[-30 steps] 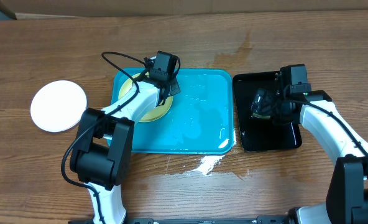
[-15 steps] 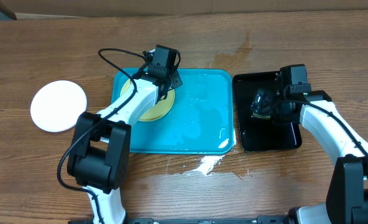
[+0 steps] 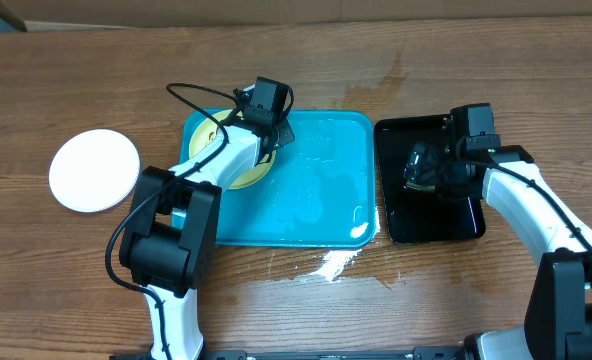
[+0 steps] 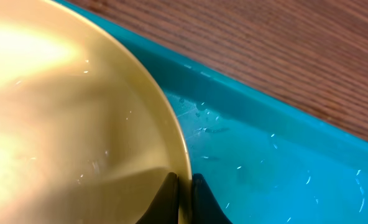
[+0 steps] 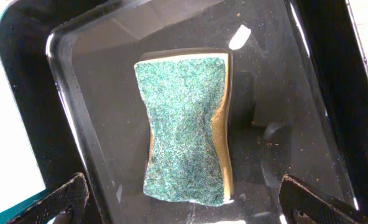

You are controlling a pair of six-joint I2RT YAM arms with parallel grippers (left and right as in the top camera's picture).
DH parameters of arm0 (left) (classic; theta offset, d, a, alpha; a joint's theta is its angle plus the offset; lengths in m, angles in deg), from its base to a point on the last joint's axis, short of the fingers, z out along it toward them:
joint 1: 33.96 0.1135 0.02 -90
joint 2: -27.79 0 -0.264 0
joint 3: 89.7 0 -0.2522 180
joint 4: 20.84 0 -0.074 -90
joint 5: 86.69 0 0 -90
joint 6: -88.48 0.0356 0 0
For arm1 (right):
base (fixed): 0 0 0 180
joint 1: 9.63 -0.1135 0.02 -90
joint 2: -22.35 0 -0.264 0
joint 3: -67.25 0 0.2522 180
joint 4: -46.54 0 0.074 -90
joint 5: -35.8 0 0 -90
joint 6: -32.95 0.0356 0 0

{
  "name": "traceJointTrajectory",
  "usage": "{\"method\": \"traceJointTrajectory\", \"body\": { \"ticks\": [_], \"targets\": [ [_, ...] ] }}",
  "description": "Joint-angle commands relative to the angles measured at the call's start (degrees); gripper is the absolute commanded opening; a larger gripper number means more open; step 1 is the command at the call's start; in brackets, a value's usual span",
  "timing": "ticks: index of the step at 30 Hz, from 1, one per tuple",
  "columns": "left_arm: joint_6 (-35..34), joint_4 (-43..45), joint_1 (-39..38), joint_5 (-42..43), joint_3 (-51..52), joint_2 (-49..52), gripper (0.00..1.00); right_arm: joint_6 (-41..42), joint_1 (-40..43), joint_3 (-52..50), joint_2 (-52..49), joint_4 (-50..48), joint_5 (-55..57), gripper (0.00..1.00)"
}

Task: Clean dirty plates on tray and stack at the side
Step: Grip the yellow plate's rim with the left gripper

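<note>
The pale yellow-green plate (image 3: pixel 238 165) lies at the left end of the teal tray (image 3: pixel 326 200). My left gripper (image 3: pixel 267 132) is shut on the plate's right rim. In the left wrist view its two dark fingertips (image 4: pixel 169 198) pinch the plate's edge (image 4: pixel 66 112) over the wet tray floor (image 4: pixel 265 162). A white plate (image 3: pixel 94 170) lies on the table left of the tray; no other white plate shows. My right gripper (image 3: pixel 423 168) hangs open over a green and yellow sponge (image 5: pixel 187 124), its fingers (image 5: pixel 69 199) wide apart on either side of it.
The sponge lies directly on the floor of the smaller black tray (image 3: pixel 456 225), right of the teal tray. Water is spilled on the table (image 3: pixel 331 265) in front of the teal tray. A cardboard edge (image 3: pixel 276 10) runs along the back.
My left arm has shifted a little at the plate's rim, its gripper staying on the plate. The right arm has not moved.
</note>
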Motion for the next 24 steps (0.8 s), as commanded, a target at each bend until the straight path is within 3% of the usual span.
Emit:
{"method": "traceJointTrajectory", "body": {
  "ticks": [1, 11, 24],
  "targets": [
    [-0.52, -2.58, -0.02, 3.08, 0.17, -0.33, 0.04, -0.17, -0.11, -0.33, -0.04, -0.33, 0.13, 1.0],
    [6.84, -9.64, -2.01, 5.31, 0.17, -9.62, 0.04, -0.17, -0.11, -0.33, -0.04, -0.33, 0.13, 1.0],
    [27.5, -13.66, -13.68, 5.66, 0.17, -14.08, 0.04, -0.17, -0.11, -0.33, -0.04, -0.33, 0.13, 1.0]
  ]
}}
